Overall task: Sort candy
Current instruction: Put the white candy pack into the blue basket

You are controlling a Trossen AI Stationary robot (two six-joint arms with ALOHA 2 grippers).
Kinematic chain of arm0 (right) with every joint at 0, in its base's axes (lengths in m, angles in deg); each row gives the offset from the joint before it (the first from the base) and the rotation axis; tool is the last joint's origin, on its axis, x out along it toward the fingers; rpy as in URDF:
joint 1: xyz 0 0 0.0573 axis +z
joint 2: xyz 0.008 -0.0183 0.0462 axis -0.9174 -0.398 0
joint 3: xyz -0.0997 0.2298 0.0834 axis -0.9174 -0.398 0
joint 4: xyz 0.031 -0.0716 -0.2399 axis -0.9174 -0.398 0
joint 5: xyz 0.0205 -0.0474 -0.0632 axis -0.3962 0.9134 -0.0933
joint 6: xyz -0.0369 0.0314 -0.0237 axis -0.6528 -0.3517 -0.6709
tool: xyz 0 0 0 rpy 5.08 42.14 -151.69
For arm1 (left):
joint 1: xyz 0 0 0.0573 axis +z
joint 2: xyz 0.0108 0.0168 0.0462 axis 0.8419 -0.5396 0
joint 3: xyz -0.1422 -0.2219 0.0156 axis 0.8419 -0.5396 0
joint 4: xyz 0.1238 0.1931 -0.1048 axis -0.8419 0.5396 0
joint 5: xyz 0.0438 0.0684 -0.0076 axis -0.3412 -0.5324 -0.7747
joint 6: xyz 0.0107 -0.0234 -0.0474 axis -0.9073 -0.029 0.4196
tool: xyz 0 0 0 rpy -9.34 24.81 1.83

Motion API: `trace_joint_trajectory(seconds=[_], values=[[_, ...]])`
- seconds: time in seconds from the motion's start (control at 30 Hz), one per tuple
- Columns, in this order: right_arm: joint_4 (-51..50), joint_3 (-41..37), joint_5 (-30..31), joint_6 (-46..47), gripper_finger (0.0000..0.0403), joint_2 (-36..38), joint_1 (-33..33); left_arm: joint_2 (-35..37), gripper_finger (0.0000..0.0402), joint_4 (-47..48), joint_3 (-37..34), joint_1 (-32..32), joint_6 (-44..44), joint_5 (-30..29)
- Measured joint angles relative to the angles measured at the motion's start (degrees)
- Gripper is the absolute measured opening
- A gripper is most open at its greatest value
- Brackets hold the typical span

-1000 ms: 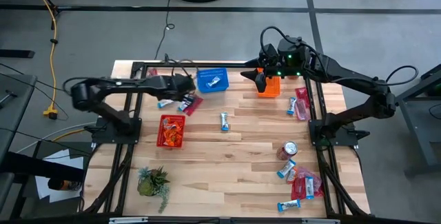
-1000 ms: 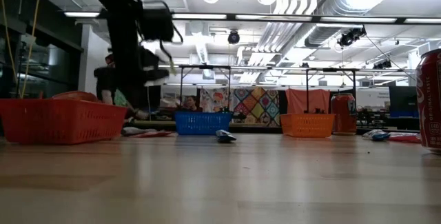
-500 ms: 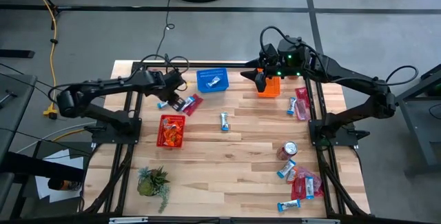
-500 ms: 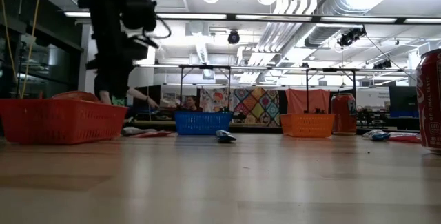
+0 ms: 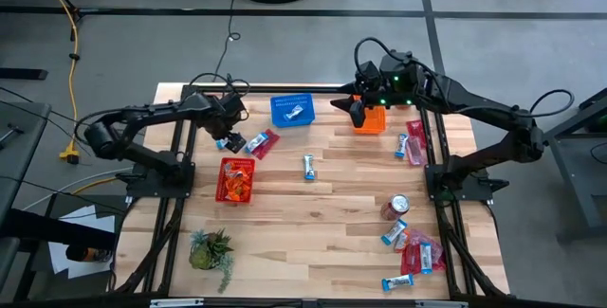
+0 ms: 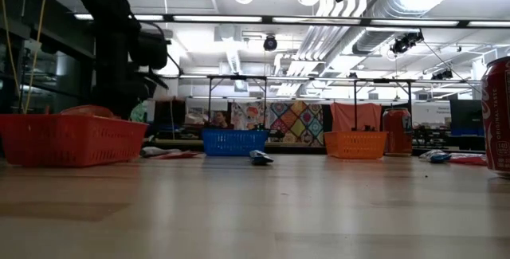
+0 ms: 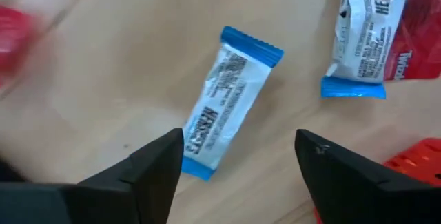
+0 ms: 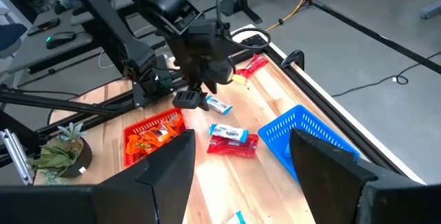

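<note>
Across the wooden table (image 5: 322,204), candy lies scattered. Left tool (image 5: 230,130) hovers above a blue-and-white bar (image 7: 224,101) near the blue basket (image 5: 292,109), fingers spread wide, holding nothing. Right tool (image 5: 358,111) hangs by the orange basket (image 5: 371,121), likewise open and empty. Second blue bar (image 7: 361,34) overlaps a red packet (image 7: 411,38).

Soda can (image 5: 399,205) is standing on wooden table (image 5: 322,223); potted plant (image 5: 211,249) is sitting well apart from it, near red basket (image 5: 235,180).
</note>
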Motion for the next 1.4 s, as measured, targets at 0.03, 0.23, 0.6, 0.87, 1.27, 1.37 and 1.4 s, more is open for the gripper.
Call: trace_joint_trajectory(seconds=[0.03, 0.23, 0.6, 0.87, 1.27, 1.37, 1.4], values=[[0.05, 0.01, 0.00, -0.01, 0.0232, -0.01, 0.00, -1.06, 0.0268, -0.58, 0.00, 0.33, -0.37, 0.57], [0.41, 0.08, 0.02, 1.41, 0.0232, -0.61, 0.00, -8.84, 0.0268, -3.87, 0.01, 0.78, -0.25, -0.99], [0.06, 0.06, 0.02, 2.35, 0.0232, -0.74, 0.02, -10.83, 0.0050, -3.75, 2.35, -2.15, -2.44, -5.28], [0.60, 0.06, 0.02, 2.22, 0.0232, -0.74, 0.02, 2.58, 0.0007, -7.03, 9.76, -1.77, -2.73, -2.38], [2.74, 0.04, 1.46, 0.24, 0.0232, -0.74, -0.02, 9.81, 0.0001, -47.97, 14.58, -4.99, 7.08, 7.32], [2.73, 0.04, 1.46, 0.25, 0.0232, -0.74, -0.02, 7.65, 0.0001, -56.18, 14.58, -5.78, 7.24, 4.62], [2.72, 0.04, 1.48, 0.26, 0.0232, -0.74, -0.02, 6.89, 0.0001, -57.94, 14.96, -5.78, 7.21, 4.11]])
